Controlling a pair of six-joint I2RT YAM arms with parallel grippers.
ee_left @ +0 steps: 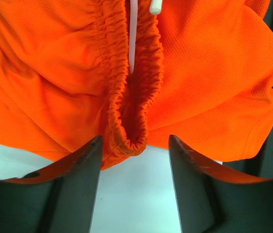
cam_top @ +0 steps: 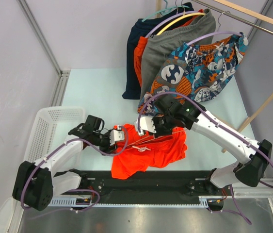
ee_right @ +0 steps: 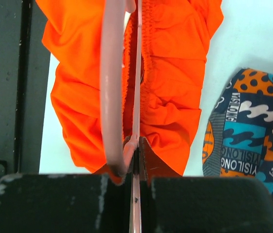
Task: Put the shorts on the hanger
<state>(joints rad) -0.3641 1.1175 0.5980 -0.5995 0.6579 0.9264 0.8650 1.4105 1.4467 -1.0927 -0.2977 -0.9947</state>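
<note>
Roughly midway, I judge: the shorts [cam_top: 151, 153] lie near-centre, the right gripper [ee_right: 137, 143] is clamped on the hanger [ee_right: 112, 97] over their waistband [ee_left: 129, 97], the left gripper [ee_left: 135, 141] is spread around its end, and these shorts are not hung yet.

The left pincer [ee_left: 135, 141] stands spread with the bunched waistband of the shorts [ee_left: 214, 73] filling the gap between its fingers. Bare worktop [ee_left: 136, 194] shows under its tips. The right pincer [ee_right: 137, 170] is clamped on the hanger [ee_right: 113, 82], whose wire runs ahead of it. The patterned shorts [ee_right: 252, 131] crowd its far side, and a white basket [cam_top: 46, 124] stands well outside the left pincer.
</note>
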